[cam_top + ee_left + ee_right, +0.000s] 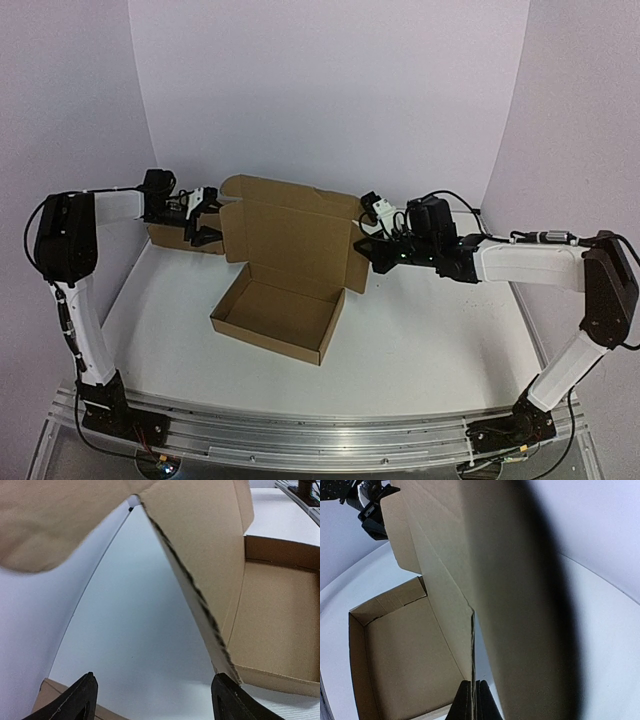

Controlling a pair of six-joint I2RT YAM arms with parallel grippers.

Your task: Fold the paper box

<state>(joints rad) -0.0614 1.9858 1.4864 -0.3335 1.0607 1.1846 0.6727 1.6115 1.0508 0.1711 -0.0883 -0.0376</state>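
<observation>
1. A plain brown die-cut cardboard paper box lies near the middle of the white table. Its shallow rectangular tray is formed, with the walls up and the top open.
2. Its round-cornered lid panel stands roughly upright from the tray's far wall. A short side flap sticks out at the end nearer the left arm.
3. The left gripper hangs just beside that flap, above the table.
4. In the left wrist view its black fingers are spread wide with bare table and a bit of another box's edge between them. The flap's raw corrugated edge runs down close to the other finger. Nothing is clasped, and whether the card touches that finger cannot be told.
5. The right gripper is at the lid's opposite end, low against its outer edge.
6. In the right wrist view its jaws are pressed together. A vertical cut edge of the card comes down right to the fingertips. Whether any card is pinched between them cannot be told.
7. The same view shows the inside of the tray to the left of the standing panel.
8. A second shallow brown cardboard box lies behind the left gripper by the back-left wall, apart from the paper box. One corner of it shows in the left wrist view.
</observation>
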